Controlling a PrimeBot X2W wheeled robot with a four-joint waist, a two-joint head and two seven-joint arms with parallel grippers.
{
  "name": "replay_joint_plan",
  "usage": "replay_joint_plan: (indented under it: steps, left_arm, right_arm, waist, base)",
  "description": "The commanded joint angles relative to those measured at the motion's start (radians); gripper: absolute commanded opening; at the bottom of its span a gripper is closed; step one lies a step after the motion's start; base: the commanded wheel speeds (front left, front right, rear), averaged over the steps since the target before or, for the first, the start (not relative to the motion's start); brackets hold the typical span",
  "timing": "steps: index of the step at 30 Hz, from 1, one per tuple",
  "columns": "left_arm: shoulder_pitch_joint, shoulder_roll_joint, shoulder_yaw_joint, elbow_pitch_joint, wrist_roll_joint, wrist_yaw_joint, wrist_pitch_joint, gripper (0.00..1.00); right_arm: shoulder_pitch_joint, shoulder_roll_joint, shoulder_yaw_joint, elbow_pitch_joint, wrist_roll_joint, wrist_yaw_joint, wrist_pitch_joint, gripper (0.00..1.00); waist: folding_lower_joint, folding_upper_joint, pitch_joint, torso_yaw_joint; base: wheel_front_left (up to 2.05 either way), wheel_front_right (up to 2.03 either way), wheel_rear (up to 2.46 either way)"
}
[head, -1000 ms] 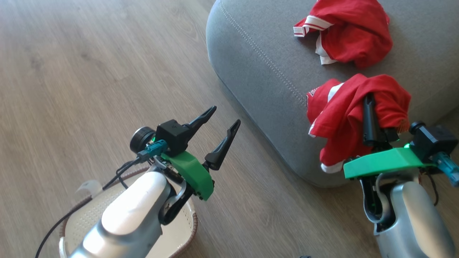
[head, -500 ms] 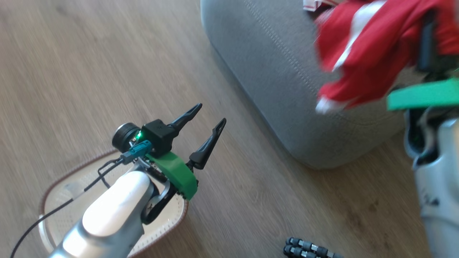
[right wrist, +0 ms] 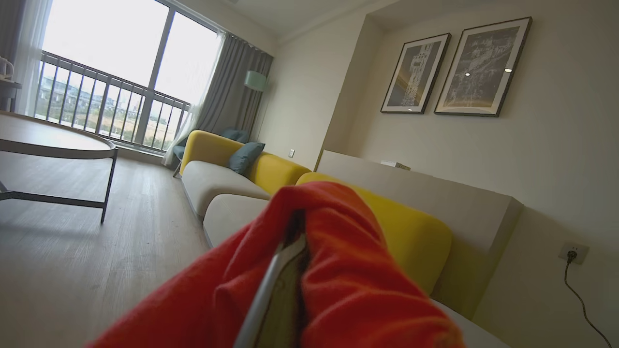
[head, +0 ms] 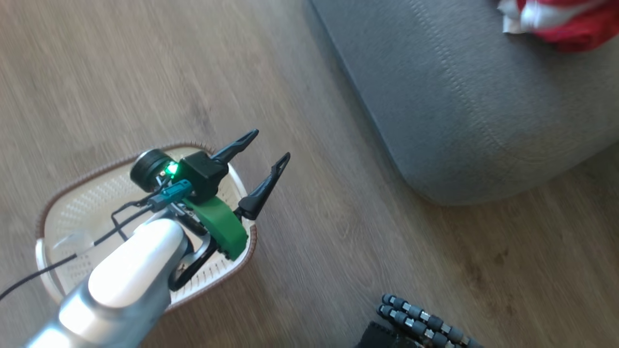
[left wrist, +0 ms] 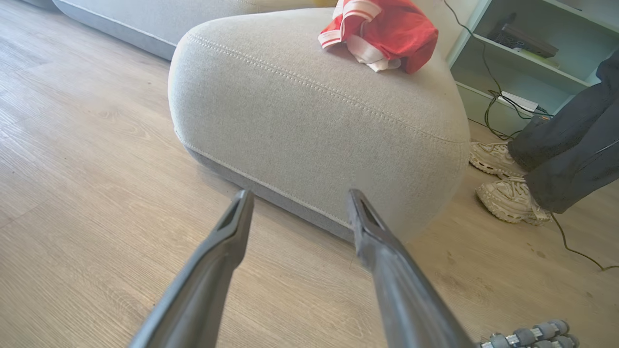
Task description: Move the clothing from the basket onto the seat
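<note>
Being wrapped in clothing [right wrist: 348, 280], the clenched right gripper [right wrist: 295, 237] is mostly hidden; the basket [head: 77, 212], lengthwise left-to-right, is overlapped by the splayed left gripper [head: 271, 143].

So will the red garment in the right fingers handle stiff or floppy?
Probably floppy: the red garment drapes in folds around the right gripper's shut fingers. Likely light, as that narrow pinch carries it. Set down, it should slump into a heap like the other garment on the seat.
</note>
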Motion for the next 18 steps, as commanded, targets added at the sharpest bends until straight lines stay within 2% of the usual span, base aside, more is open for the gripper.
replay_joint_plan:
  steps: [1, 11, 18]
  left_arm:
    - [-0.036, 0.022, 0.026, -0.031, -0.008, -0.006, -0.009, 1.0]
    - [-0.05, 0.069, 0.016, -0.029, -0.018, -0.006, -0.009, 1.0]
    - [-0.072, 0.078, 0.009, -0.033, -0.015, -0.006, -0.009, 1.0]
  right_arm:
    - [-0.026, -0.034, -0.015, -0.017, -0.007, 0.007, -0.004, 0.0]
    - [-0.259, -0.154, -0.153, 0.187, -0.116, 0.007, 0.063, 0.0]
    - [-0.339, -0.198, -0.363, 0.301, -0.176, 0.007, 0.112, 0.0]
  waist:
    - [-0.0002, 0.0, 0.029, 0.017]
    - [-0.0002, 0.0, 0.137, 0.082]
    - [-0.0002, 0.0, 0.204, 0.154]
  base:
    - [0.0, 0.0, 0.0]
    - [0.0, 0.0, 0.0]
    - [0.0, 0.0, 0.0]
